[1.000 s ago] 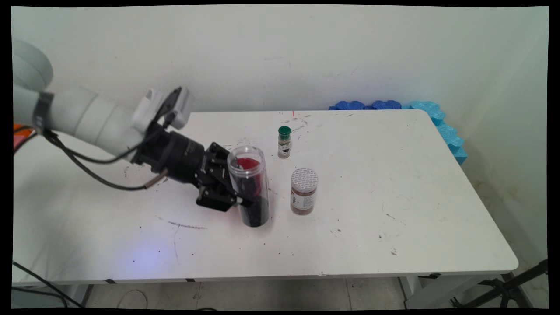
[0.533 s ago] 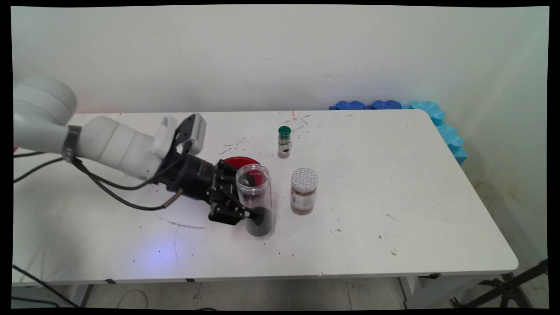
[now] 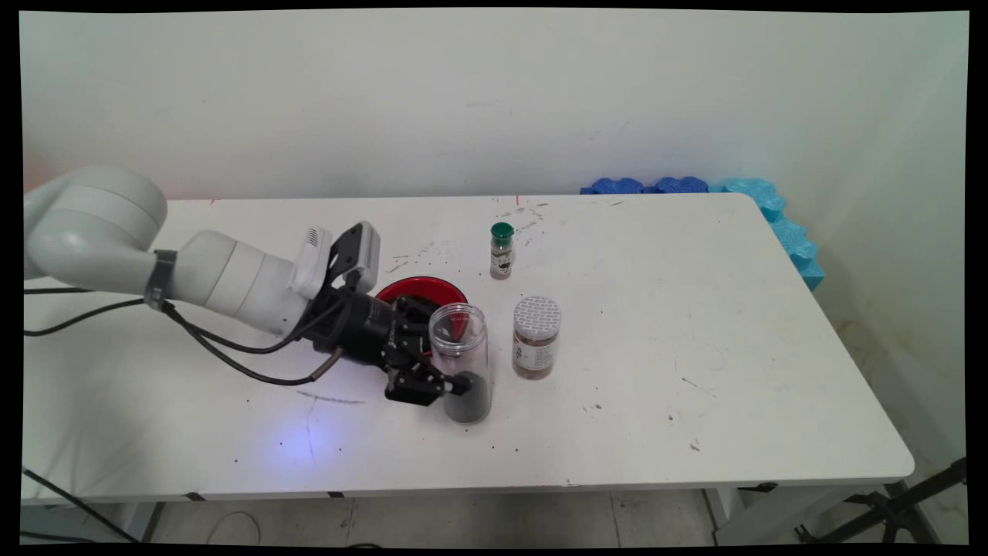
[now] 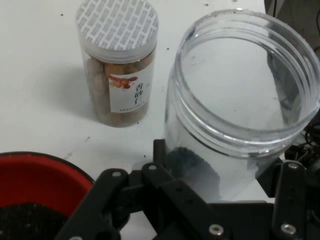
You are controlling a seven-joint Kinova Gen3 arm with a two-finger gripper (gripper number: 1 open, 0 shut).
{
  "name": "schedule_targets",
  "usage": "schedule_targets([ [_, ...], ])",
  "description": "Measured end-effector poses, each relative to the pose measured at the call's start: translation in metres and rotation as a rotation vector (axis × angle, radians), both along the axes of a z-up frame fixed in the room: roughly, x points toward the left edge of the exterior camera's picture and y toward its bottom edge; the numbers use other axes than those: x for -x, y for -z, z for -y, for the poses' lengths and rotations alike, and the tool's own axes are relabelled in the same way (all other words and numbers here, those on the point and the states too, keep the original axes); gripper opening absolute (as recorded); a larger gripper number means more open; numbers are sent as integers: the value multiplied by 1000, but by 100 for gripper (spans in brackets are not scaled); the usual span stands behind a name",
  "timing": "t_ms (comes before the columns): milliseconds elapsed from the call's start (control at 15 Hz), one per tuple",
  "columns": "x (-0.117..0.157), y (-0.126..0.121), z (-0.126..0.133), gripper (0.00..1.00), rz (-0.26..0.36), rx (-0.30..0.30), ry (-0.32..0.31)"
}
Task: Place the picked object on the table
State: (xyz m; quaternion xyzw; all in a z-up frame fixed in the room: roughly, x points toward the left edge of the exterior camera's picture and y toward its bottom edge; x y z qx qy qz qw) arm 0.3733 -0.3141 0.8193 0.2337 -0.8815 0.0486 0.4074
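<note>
On the table [image 3: 695, 324], left of centre: hand [image 3: 451, 371], black, two-fingered, reaching in low from the left on the white arm [image 3: 224, 278].

Hand state: clenched on the clear jar [image 3: 461, 359]; one finger [image 3: 455, 384] presses the near side of the jar's lower wall, the other is hidden behind the jar. From the hand view, the black linkage rises on both sides of the jar [image 4: 240, 120].

Clear jar: open-topped, no lid, upright with its long axis vertical and its mouth up; dark granular matter fills the bottom part. Base at or just above the table; contact cannot be told. It stands at the hand's right end, between the fingers.

Red bowl [image 3: 421, 292]: just behind and to the left of the clear jar, partly hidden by the hand; dark contents show in the hand view [image 4: 30, 200].

Brown-filled jar [image 3: 536, 337]: upright, white patterned foil seal on top, white label, just to the right of the clear jar, apart from it.

Small spice bottle [image 3: 502, 251]: green cap, upright, farther back, beyond the two jars.

Blue foam pieces [image 3: 772, 212]: along the table's far right corner, against the wall.

Table surface: white, with dark specks and scuff marks.
</note>
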Motion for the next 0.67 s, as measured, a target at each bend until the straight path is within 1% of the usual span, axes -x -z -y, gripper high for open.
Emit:
schedule_targets([
  [400, 3, 9, 2, 0, -2, 4, -3],
  [467, 3, 10, 2, 100, -2, 4, -3],
  [667, 3, 13, 2, 100, -4, 8, 0],
])
